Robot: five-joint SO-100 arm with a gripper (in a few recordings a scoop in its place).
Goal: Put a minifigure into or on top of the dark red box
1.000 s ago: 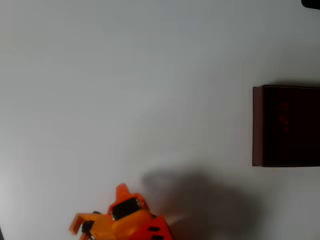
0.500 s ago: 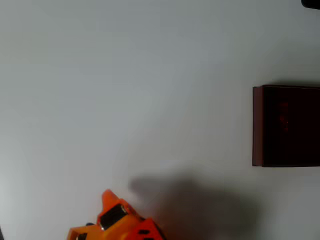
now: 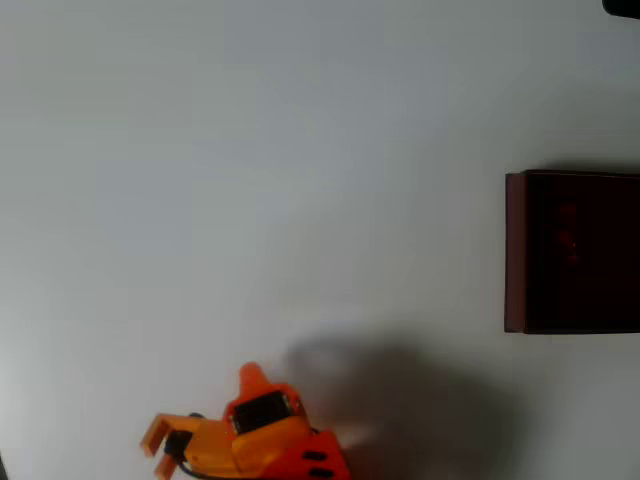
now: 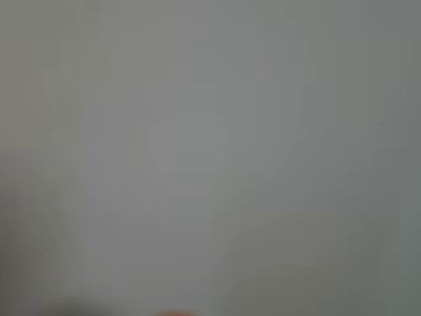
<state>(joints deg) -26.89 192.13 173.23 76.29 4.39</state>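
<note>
Jaws (image 3: 205, 425) are sitting shut and empty, having swung back from lower-left; box (image 3: 572, 250) is lying well off rightward on bare worktop (image 3: 250, 180), minifigure unseen, search continuing

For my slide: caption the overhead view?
Orange end effector at bottom edge, dark red box at right, on white table.

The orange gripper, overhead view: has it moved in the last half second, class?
Yes. The orange gripper has shifted right and slightly up, closer to the dark red box, which stayed put.
</note>
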